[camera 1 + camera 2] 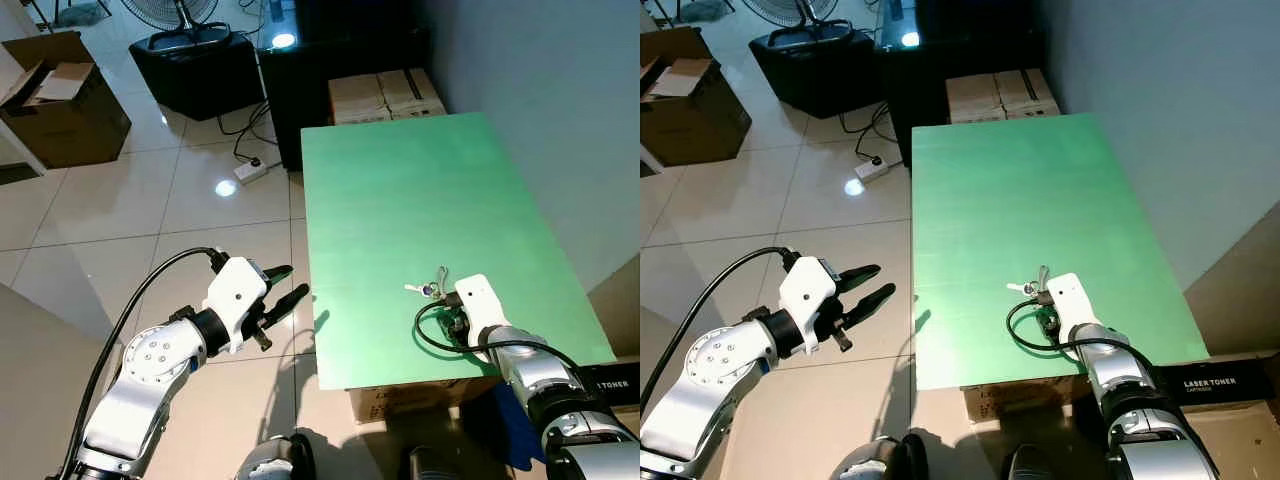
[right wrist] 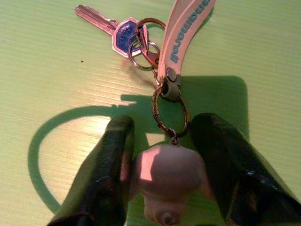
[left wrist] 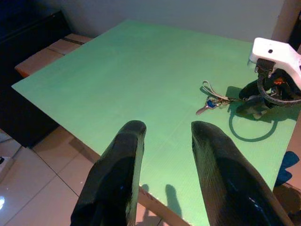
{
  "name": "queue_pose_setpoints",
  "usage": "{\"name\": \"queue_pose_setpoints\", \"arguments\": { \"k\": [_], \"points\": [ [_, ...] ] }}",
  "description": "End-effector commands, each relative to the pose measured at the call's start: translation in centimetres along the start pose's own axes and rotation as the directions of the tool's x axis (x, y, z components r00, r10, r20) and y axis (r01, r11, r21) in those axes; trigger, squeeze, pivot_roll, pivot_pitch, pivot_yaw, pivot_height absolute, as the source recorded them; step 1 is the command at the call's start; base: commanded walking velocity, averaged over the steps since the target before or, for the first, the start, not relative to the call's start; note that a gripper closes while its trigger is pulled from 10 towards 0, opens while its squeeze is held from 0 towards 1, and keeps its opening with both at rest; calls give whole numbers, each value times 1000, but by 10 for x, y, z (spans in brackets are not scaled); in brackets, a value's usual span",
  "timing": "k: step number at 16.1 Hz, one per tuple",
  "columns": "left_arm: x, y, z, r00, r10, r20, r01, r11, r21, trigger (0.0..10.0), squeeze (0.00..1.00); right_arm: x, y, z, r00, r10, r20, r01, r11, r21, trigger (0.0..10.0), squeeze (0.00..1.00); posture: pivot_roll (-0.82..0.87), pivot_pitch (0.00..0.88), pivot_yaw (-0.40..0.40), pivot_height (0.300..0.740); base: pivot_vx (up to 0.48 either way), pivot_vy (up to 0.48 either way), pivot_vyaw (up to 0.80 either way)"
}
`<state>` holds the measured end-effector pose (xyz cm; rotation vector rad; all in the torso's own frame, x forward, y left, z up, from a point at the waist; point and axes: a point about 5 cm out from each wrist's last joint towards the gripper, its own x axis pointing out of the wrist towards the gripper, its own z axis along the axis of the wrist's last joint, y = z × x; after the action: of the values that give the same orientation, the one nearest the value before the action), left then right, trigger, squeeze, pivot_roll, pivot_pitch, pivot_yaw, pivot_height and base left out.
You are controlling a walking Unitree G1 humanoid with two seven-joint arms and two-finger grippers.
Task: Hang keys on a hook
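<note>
My right gripper is positioned low over the near part of the green table, toward its right side. Its two black fingers are set on either side of the pale rounded charm of the keys and are still open around it, so the charm is not yet clamped between them. The rest of the bunch lies flat on the table surface just beyond the fingertips: a ring links the charm to a light strap with lettering, and a smaller ring holds a silver key with a blue head. In the head views, the keys lie just beside the white housing of my right wrist, on its far-left side.

My left gripper is held over the tiled floor, just off the table's left edge, near its near-left corner. Its fingers are spread apart with nothing between them, pointing toward the table.

Beyond the table's far edge stand cardboard boxes. An open cardboard box sits on the floor at far left.
</note>
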<state>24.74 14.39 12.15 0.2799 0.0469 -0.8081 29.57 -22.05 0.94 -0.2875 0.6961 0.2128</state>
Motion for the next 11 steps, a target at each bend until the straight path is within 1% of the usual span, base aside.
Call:
{"name": "queue_pose_setpoints", "arguments": {
  "k": [1,6,7,10,11],
  "points": [
    [-3,1,-3,1000,3,-16,-3,1000,7,10000,0,0,-1,-4,1000,-5,-16,5,1000,8,10000,1000,-11,143,132,740,0,0,0],
    [-6,1,-5,1000,0,-25,1,1000,14,10000,0,-1,-4,0,1000,-13,-8,13,1000,3,10000,1000,-16,126,129,740,0,0,0],
    [-6,1,-5,1000,-1,-28,1,1000,15,10000,0,-1,-5,2,1000,-4,-8,3,1000,-22,10000,1000,-14,123,130,740,0,0,0],
    [-6,3,-5,1000,1,-29,0,1000,17,10000,0,0,-5,7,1000,-6,9,6,1000,-9,10000,1000,-7,133,130,740,0,0,0],
    [-7,4,-4,1000,4,-30,-4,1000,19,10000,0,0,-7,11,1000,-22,20,22,1000,-17,10000,1000,-5,133,131,740,0,0,0]
  ]
}}
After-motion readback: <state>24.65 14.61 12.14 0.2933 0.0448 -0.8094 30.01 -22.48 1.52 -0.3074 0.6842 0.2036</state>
